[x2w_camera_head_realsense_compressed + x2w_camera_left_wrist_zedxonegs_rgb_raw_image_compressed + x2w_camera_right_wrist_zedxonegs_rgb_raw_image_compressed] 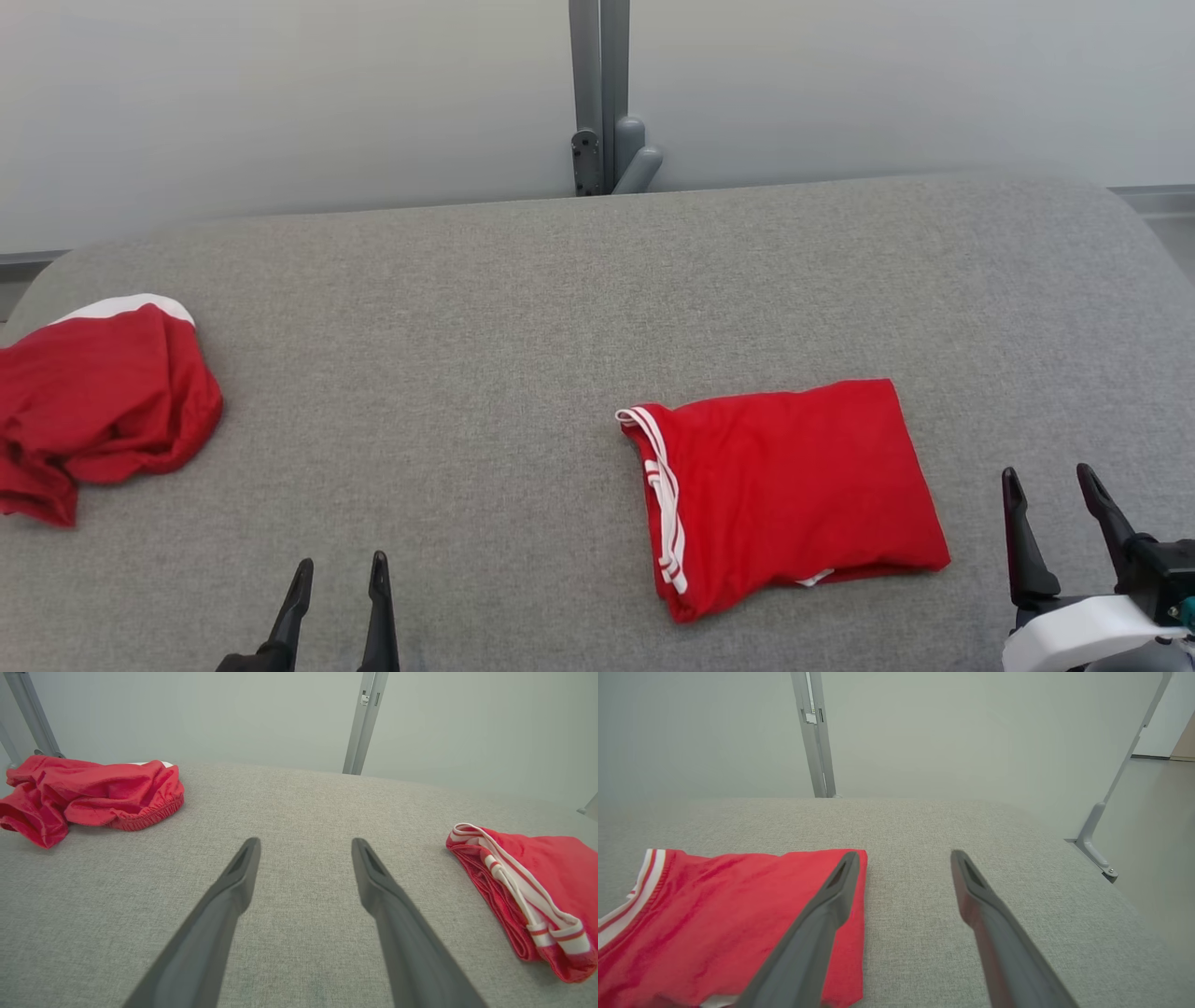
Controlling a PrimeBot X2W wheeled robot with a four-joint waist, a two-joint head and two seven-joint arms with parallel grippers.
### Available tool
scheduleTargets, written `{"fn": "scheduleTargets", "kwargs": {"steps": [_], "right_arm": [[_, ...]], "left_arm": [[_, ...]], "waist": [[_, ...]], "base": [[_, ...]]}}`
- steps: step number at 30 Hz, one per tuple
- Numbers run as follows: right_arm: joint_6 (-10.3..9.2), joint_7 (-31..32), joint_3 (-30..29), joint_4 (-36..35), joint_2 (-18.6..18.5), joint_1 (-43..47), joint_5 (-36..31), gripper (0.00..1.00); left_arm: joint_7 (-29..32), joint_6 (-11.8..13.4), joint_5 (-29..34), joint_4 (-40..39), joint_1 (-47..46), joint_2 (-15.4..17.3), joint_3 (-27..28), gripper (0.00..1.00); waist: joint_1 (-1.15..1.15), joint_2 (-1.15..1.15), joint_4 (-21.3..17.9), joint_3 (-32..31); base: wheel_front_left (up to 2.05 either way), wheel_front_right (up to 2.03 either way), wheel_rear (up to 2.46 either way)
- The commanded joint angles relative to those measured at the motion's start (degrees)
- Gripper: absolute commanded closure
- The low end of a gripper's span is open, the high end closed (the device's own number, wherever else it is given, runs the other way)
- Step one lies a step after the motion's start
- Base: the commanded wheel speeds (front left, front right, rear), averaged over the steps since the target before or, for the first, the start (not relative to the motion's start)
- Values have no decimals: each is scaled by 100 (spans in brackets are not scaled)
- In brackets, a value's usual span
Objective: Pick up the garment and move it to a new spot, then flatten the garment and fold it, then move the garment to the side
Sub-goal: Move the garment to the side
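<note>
A folded red garment with white stripes along its left edge lies flat on the grey table, right of centre. The left wrist view has it at the right edge and the right wrist view at the lower left. My right gripper stands open just to the right of it, nothing between its fingers. My left gripper is open over bare cloth near the front edge, well left of the folded garment.
A second red garment lies crumpled at the table's far left. A grey post rises behind the table's back edge before a pale wall. The table's right edge and a floor bracket show in the right wrist view.
</note>
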Motion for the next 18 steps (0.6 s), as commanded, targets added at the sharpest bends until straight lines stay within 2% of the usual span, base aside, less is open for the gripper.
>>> {"fn": "scheduleTargets", "kwargs": {"steps": [1,10,18], "right_arm": [[-2,-14,14,-58,-11,85,-54,0],[-2,-15,113,-483,86,312,-158,0],[-2,-15,151,-735,18,493,-175,0]], "left_arm": [[-16,-32,63,7,35,13,19,0],[-16,-241,198,87,-88,13,79,0],[-16,-448,199,281,-55,12,87,0]], "waist": [[0,62,12,-18],[0,62,-24,-68],[0,62,-54,-104]], "base": [[0,0,0],[0,0,0],[0,0,0]]}}
